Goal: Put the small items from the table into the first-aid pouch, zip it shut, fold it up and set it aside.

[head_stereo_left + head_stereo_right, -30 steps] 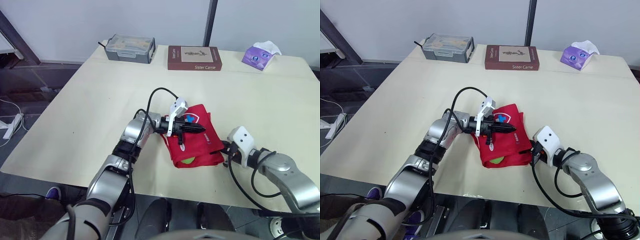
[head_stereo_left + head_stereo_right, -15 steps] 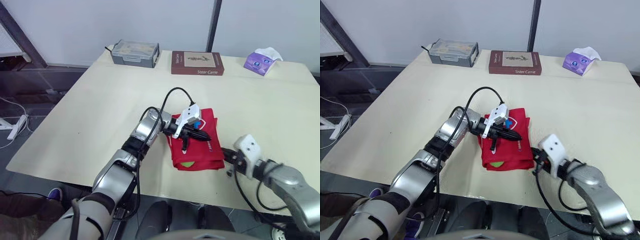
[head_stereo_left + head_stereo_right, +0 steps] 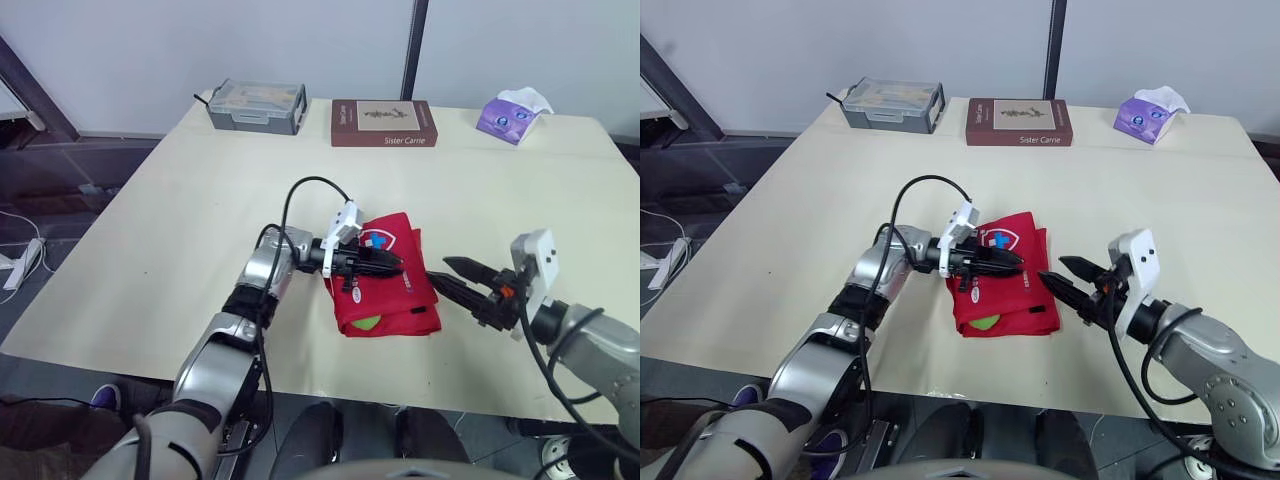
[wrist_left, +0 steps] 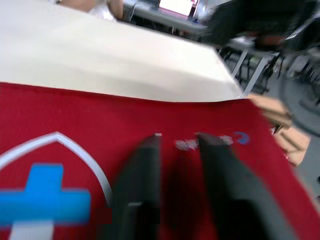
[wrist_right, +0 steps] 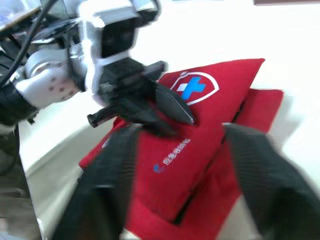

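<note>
Red pouch (image 3: 402, 296): in the head views it lies folded on the table (image 3: 190, 210), at the centre and toward the near edge.
Right gripper (image 3: 440, 271): has come off the pouch's right near edge. It now hangs just right of the pouch, apart from it, fingers spread wide and aimed left.
Meaning: folding looks finished, and setting the pouch aside remains.
Left gripper (image 3: 396, 263): rests on top of the pouch.
Left fingers (image 4: 145, 175): in the left wrist view they are nearly together with a slim gap, lying flat on the fabric beside the shield emblem (image 4: 47, 192).
Pouch axis: in the right wrist view it likely runs near to far, emblem end far.
</note>
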Available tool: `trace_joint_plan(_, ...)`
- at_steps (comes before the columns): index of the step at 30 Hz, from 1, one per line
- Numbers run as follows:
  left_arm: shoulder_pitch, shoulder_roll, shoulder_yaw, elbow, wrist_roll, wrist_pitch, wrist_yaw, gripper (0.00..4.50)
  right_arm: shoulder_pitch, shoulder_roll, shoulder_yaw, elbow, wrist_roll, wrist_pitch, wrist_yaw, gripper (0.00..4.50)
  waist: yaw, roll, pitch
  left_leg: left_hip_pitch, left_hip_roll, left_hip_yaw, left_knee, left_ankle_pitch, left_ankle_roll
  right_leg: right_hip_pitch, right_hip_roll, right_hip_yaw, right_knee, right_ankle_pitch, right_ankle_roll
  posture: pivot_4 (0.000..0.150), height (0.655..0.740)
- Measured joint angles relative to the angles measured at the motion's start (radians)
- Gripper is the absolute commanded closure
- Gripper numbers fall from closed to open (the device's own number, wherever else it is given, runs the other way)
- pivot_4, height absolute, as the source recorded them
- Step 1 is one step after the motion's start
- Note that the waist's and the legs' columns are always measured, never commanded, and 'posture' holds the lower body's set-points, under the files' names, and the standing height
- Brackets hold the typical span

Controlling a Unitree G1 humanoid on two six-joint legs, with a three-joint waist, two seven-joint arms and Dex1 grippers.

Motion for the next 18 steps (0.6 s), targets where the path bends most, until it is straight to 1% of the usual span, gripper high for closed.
trace_joint_plan(1,0.017,0.024,0.019,-0.042,-0.019,0.026,0.001,1.31,-0.036,0.002,0.010,0.034,0.009,0.024,-0.020,0.00,-0.001,0.001,0.002,-0.001,0.000,0.000,0.000,0.000,0.000,-0.001,0.000,0.000,0.000,0.000,0.000,0.150,0.7400)
trace_joint_plan(2,0.038,0.063,0.042,-0.102,-0.042,0.053,0.000,0.91,-0.080,0.004,0.028,0.078,0.018,0.052,-0.044,0.00,-0.001,0.001,0.004,-0.001,0.000,0.000,0.000,0.001,-0.001,-0.001,0.000,0.000,0.000,0.000,-0.001,0.150,0.7400)
trace_joint_plan(3,0.055,0.089,0.058,-0.145,-0.058,0.066,-0.002,0.32,-0.105,0.006,0.043,0.105,0.019,0.068,-0.054,0.00,-0.002,0.002,0.005,-0.001,0.000,0.000,0.000,0.001,-0.001,-0.002,0.000,0.000,0.000,0.000,-0.001,0.150,0.7400)
trace_joint_plan(4,0.093,0.148,0.087,-0.225,-0.094,0.092,-0.012,0.06,-0.149,0.003,0.076,0.156,0.010,0.094,-0.069,0.00,-0.007,0.003,0.006,-0.001,0.000,0.001,-0.001,0.001,-0.001,-0.002,0.001,0.000,0.000,0.000,-0.001,0.150,0.7400)
trace_joint_plan(5,0.099,0.159,0.098,-0.242,-0.103,0.099,-0.015,0.06,-0.152,0.001,0.080,0.167,0.006,0.100,-0.071,0.00,-0.007,0.003,0.006,-0.001,0.000,0.000,-0.001,0.001,-0.001,-0.002,0.001,0.000,0.000,0.000,-0.001,0.150,0.7400)
trace_joint_plan(8,0.190,0.244,0.160,-0.372,-0.174,0.139,-0.026,0.06,-0.178,-0.001,0.136,0.254,-0.030,0.129,-0.091,0.00,-0.005,0.004,0.007,-0.001,-0.001,0.001,-0.001,0.001,-0.001,-0.002,0.004,0.000,0.000,-0.001,-0.002,0.150,0.7400)
trace_joint_plan(11,0.282,0.319,0.219,-0.457,-0.234,0.179,-0.027,0.06,-0.183,0.003,0.141,0.321,-0.044,0.154,-0.098,0.00,-0.005,0.004,0.009,-0.001,-0.001,0.002,-0.001,0.001,-0.001,-0.002,0.004,0.001,-0.001,-0.002,-0.004,0.150,0.7400)
trace_joint_plan(14,0.322,0.354,0.255,-0.513,-0.269,0.191,-0.020,0.06,-0.190,0.008,0.134,0.342,-0.032,0.182,-0.089,0.00,0.001,0.004,0.009,0.000,-0.001,0.002,0.000,0.001,-0.001,-0.001,0.005,0.001,0.000,-0.002,-0.004,0.150,0.7400)
trace_joint_plan(16,0.337,0.366,0.262,-0.528,-0.279,0.191,-0.016,0.06,-0.195,0.030,0.132,0.358,-0.017,0.205,-0.083,0.00,0.001,0.004,0.009,0.001,0.000,0.002,0.000,0.001,-0.001,-0.001,0.006,0.001,0.000,-0.002,-0.004,0.150,0.7400)
trace_joint_plan(17,0.357,0.375,0.275,-0.538,-0.290,0.191,-0.008,0.06,-0.197,0.063,0.141,0.384,-0.003,0.228,-0.076,0.00,-0.002,0.004,0.009,0.001,0.001,0.002,0.000,0.001,-0.001,-0.001,0.007,0.002,0.000,-0.002,-0.004,0.150,0.7400)
trace_joint_plan(18,0.365,0.378,0.279,-0.541,-0.295,0.191,-0.006,0.00,-0.198,0.081,0.148,0.398,0.000,0.240,-0.073,0.25,-0.005,0.004,0.009,0.001,0.001,0.003,0.000,0.001,-0.001,-0.001,0.007,0.002,0.000,-0.002,-0.005,0.150,0.7400)
